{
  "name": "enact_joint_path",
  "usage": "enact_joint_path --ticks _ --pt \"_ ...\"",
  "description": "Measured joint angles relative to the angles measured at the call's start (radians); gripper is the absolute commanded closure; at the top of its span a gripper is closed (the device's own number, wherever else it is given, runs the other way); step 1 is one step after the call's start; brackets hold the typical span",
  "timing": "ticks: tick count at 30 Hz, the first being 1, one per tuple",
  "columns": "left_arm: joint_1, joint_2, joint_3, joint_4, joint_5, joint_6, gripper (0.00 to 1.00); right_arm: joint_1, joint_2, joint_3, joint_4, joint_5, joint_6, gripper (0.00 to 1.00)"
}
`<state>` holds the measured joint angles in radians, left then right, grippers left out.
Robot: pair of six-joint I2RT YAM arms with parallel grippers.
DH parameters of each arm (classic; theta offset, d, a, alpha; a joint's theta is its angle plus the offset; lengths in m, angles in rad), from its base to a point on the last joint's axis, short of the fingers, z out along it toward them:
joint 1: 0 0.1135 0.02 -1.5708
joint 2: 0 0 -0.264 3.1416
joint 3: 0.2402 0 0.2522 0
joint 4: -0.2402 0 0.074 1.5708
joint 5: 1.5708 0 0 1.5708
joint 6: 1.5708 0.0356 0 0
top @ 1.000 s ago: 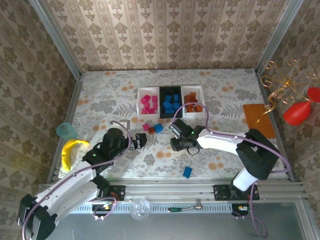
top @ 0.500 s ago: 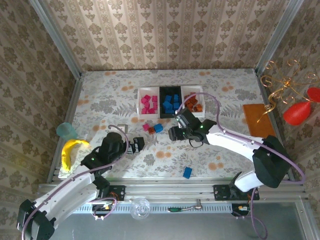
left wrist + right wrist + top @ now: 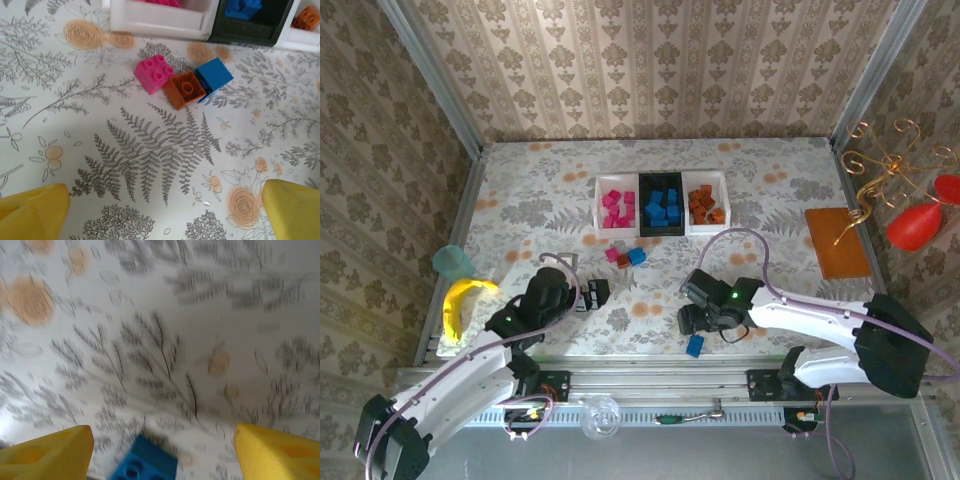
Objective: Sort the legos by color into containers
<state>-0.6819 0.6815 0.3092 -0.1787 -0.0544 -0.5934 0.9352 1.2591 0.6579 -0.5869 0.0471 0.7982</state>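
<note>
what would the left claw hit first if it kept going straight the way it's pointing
Probably the orange-brown brick, nearest the line through the open left claw, sitting between the pink brick and blue brick. Bare table lies before it; depth is unclear, so it might meet the table first.

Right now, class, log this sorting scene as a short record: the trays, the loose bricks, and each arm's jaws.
left tray: white, holds pink bricks
middle tray: black, holds blue bricks
right tray: white, holds orange bricks
cluster: pink brick, orange brick and blue brick, touching in a row, just in front of the trays
lone brick: blue, apart, toward the near edge
left jaws: open, empty, facing the cluster
right jaws: open, empty, by the lone brick, not touching it
</note>
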Motion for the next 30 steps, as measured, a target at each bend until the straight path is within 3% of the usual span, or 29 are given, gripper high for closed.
enact_joint_path --ticks 9,14,26,30 --pt "0.000 0.033 -0.009 0.035 0.015 -0.010 0.00 0.097 0.051 -0.018 -0.023 -0.056 0.127 0.23" --pt "0.001 0.037 -0.009 0.044 0.021 -0.010 0.00 0.109 0.124 0.013 -0.046 -0.059 0.143 0.29" --pt "0.001 0.038 -0.009 0.051 0.035 -0.010 0.00 0.113 0.183 0.072 -0.069 -0.029 0.083 0.67" --pt "0.001 0.038 -0.009 0.051 0.039 -0.010 0.00 0.091 0.177 0.138 -0.032 -0.021 0.027 0.71"
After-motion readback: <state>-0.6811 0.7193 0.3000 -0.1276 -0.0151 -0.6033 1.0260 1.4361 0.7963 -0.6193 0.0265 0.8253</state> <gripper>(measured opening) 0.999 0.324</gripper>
